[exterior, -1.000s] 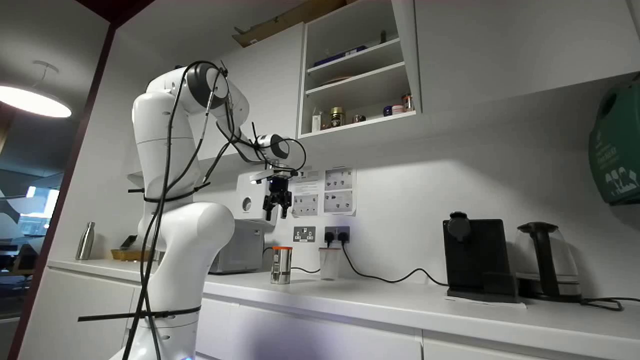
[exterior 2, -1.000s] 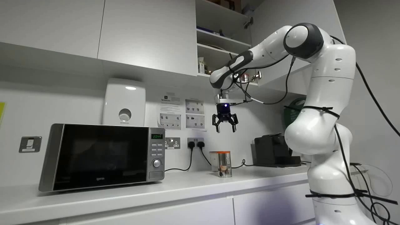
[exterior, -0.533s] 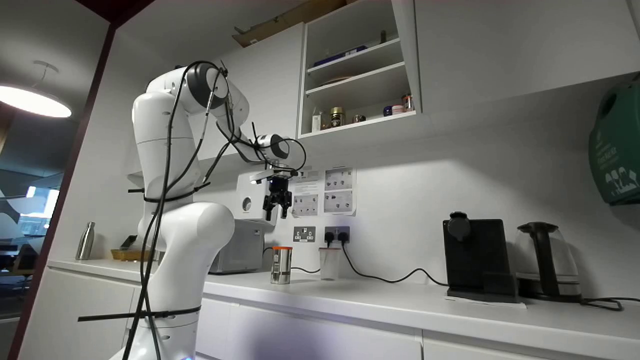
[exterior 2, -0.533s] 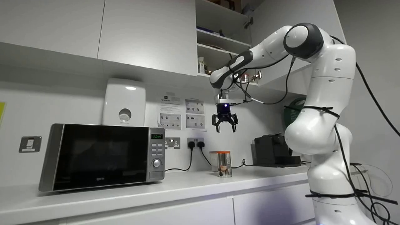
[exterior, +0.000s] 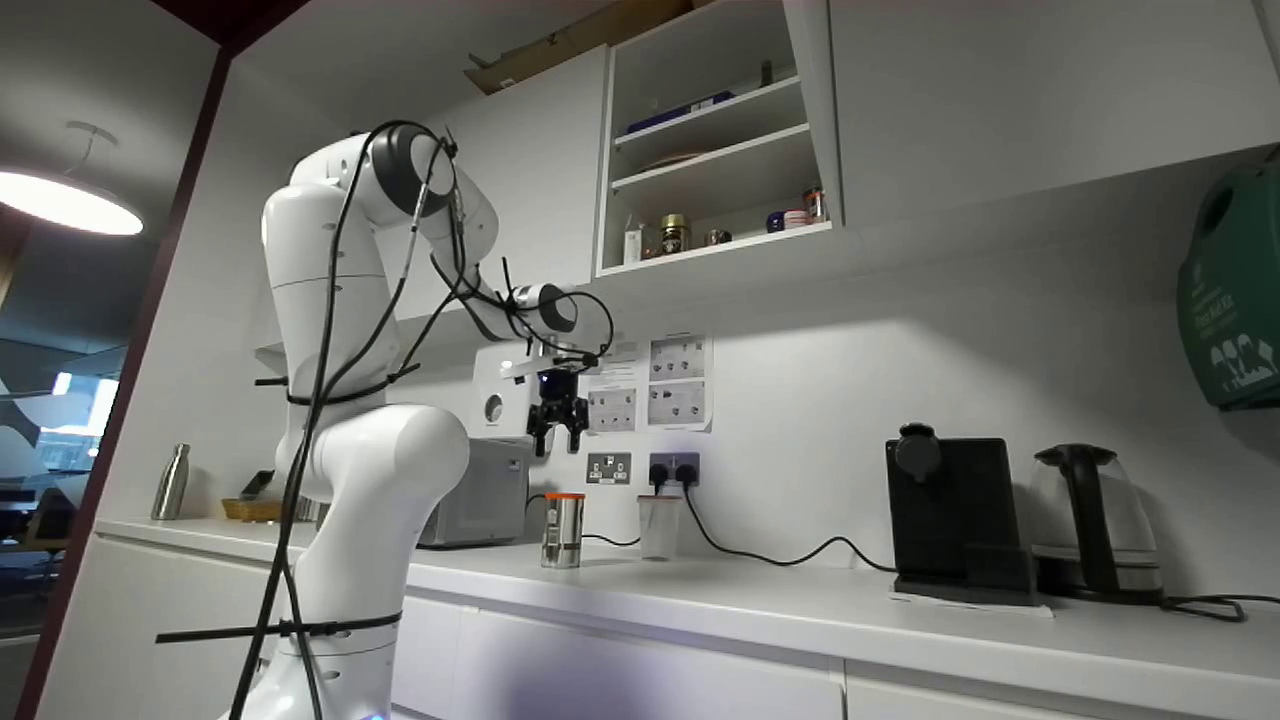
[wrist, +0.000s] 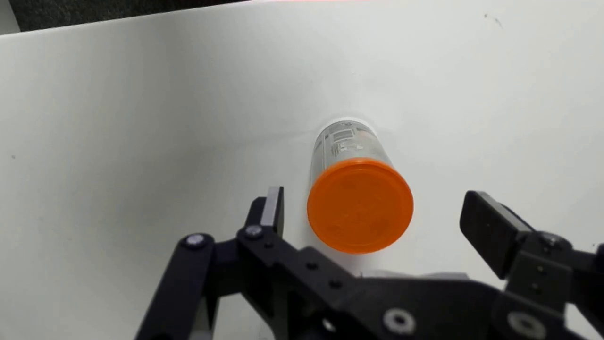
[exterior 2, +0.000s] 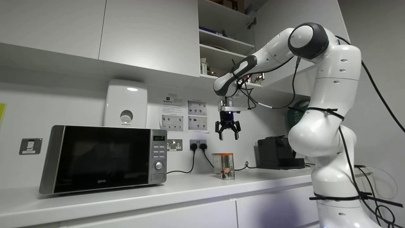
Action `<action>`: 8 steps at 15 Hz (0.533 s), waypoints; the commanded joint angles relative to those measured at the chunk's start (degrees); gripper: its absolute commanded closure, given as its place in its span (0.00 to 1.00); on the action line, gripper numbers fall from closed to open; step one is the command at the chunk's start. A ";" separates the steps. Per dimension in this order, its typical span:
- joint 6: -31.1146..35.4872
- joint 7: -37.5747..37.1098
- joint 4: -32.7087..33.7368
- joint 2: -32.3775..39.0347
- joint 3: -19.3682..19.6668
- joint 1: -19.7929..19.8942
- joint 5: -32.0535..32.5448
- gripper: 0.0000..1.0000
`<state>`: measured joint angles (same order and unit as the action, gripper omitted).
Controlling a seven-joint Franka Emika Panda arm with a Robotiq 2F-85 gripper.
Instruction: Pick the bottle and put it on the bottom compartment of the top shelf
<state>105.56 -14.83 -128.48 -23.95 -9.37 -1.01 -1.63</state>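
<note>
Your gripper [exterior 2: 228, 138] hangs above the bottle [exterior 2: 227, 167], jaws spread and empty, evidently to straddle its lid [wrist: 360, 205]. The bottle stands upright on the counter [exterior: 720, 590] (untouched), which should suit a straight descent.

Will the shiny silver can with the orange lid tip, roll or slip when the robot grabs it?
The silver can might tip if bumped near its orange lid, since it's taller than wide. Upright, it probably won't roll, but lying down it likely would, being round. Its shiny sides look smooth, so they may be slippery.
</note>
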 commanded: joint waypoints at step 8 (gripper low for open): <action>16.13 1.46 -18.49 -10.23 0.86 -2.20 -0.12 0.00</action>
<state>115.93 -14.57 -141.73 -29.43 -9.34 -2.09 -1.63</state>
